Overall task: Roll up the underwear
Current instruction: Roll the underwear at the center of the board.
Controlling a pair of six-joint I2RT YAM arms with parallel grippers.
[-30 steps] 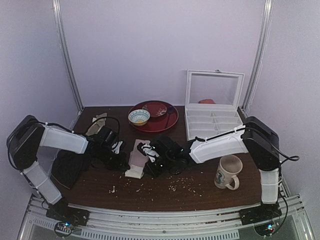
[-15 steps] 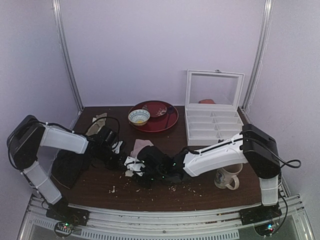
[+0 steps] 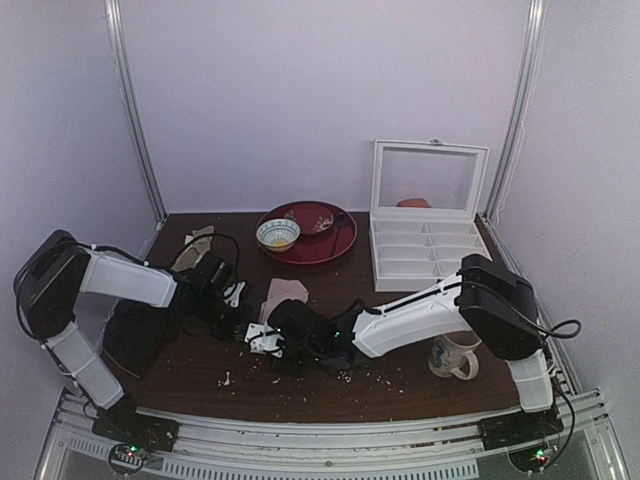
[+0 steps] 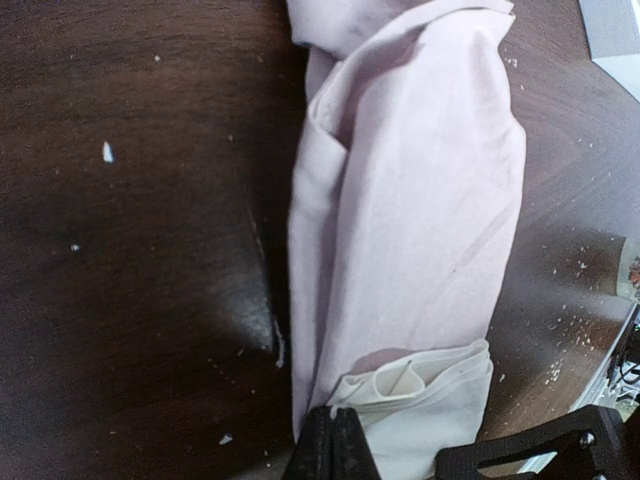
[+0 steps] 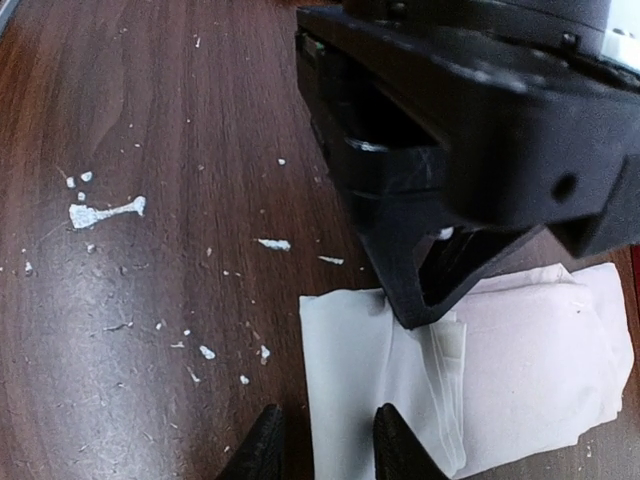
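Observation:
The underwear (image 3: 285, 294) is a pale pink strip folded lengthwise on the dark table, its whitish waistband (image 3: 261, 338) at the near end. In the left wrist view the underwear (image 4: 410, 210) runs away from my left gripper (image 4: 333, 447), whose fingers are pressed together on the waistband's corner (image 4: 430, 400). My left gripper (image 3: 243, 322) sits at the strip's left side. My right gripper (image 3: 272, 345) is at the near end, open. In the right wrist view my right gripper (image 5: 325, 450) has its fingers either side of the waistband's left edge (image 5: 350, 380), with the pink fabric (image 5: 540, 360) to the right.
A black cloth (image 3: 135, 335) lies under the left arm and a beige-olive cloth (image 3: 196, 244) behind it. A red plate (image 3: 325, 245) with a bowl (image 3: 277, 234), an open white box (image 3: 425, 240) and a mug (image 3: 458, 345) stand around. White crumbs (image 5: 100, 212) litter the table.
My right arm has swung left and nearer, from the middle of the underwear to its waistband end. The left arm has stayed put.

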